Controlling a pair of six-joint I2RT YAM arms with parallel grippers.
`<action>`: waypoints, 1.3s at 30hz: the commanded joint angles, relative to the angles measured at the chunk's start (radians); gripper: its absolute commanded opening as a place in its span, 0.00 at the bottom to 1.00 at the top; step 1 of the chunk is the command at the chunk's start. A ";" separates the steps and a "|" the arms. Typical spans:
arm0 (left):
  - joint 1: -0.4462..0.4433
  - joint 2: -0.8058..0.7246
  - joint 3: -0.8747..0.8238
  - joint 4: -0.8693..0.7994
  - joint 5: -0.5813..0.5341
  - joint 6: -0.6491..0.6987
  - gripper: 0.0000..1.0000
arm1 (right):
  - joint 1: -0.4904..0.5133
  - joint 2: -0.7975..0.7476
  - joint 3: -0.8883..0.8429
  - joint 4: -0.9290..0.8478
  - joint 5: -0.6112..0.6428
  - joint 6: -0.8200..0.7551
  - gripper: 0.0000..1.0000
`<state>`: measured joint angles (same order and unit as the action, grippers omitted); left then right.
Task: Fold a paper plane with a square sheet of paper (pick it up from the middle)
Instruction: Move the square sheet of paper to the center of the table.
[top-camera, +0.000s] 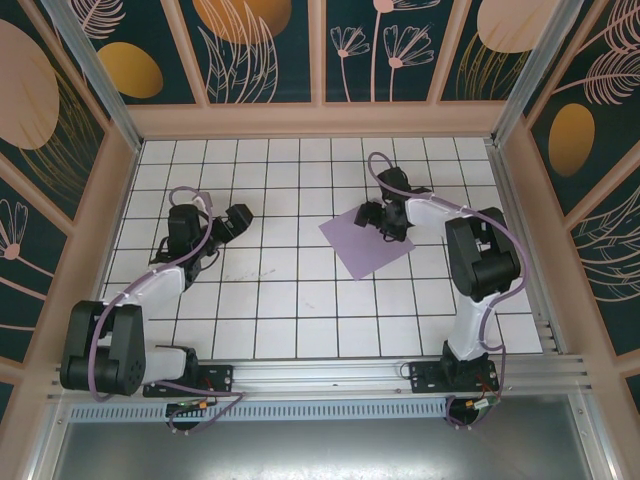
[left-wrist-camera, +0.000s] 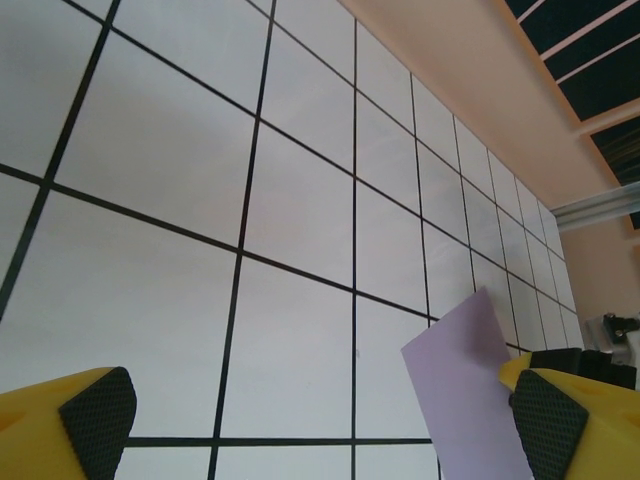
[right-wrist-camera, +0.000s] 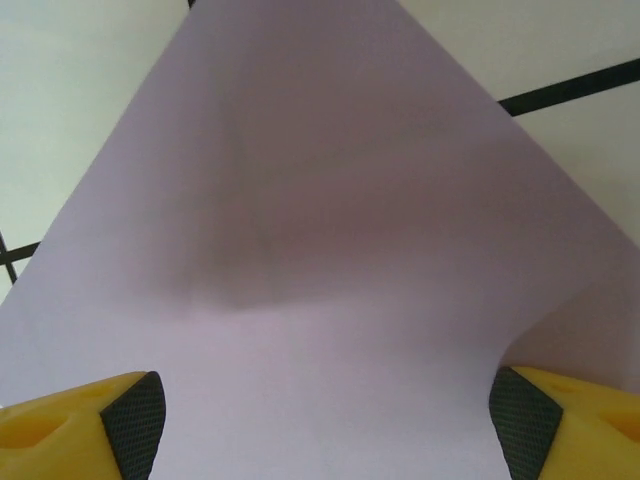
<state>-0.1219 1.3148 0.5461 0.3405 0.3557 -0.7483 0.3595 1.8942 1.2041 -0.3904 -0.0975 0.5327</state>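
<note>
1. Standing wide open over the far part of the square sheet of paper: right hand, a finger to each side, nothing clamped.
2. Lies right of centre on the tiled worktop, flat beneath those fingers.
3. Left hand: jaws fully apart, empty, well apart from the sheet, to its left.

Inspection of the counter: a flat surface of white square tiles with black grid lines, closed in by a pale peach border at the back and both sides. One item lies directly on it, the square sheet of paper, lilac and matte, turned cornerwise to the grid. A soft shadow shows near the sheet's middle. Left of the sheet, well apart, are faint dark scuff marks.
</note>
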 joint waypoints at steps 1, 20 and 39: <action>-0.022 0.023 0.016 0.025 -0.009 -0.019 0.98 | 0.005 -0.016 -0.060 -0.071 0.048 0.022 0.88; -0.091 0.083 0.023 0.066 -0.017 -0.084 0.98 | 0.229 -0.080 0.028 -0.284 0.087 -0.145 0.90; -0.099 0.101 0.020 0.072 -0.024 -0.102 0.99 | 0.303 0.061 0.059 -0.306 0.121 -0.229 0.93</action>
<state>-0.2153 1.4055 0.5491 0.3836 0.3325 -0.8402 0.6609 1.9217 1.2621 -0.6636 0.0158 0.3191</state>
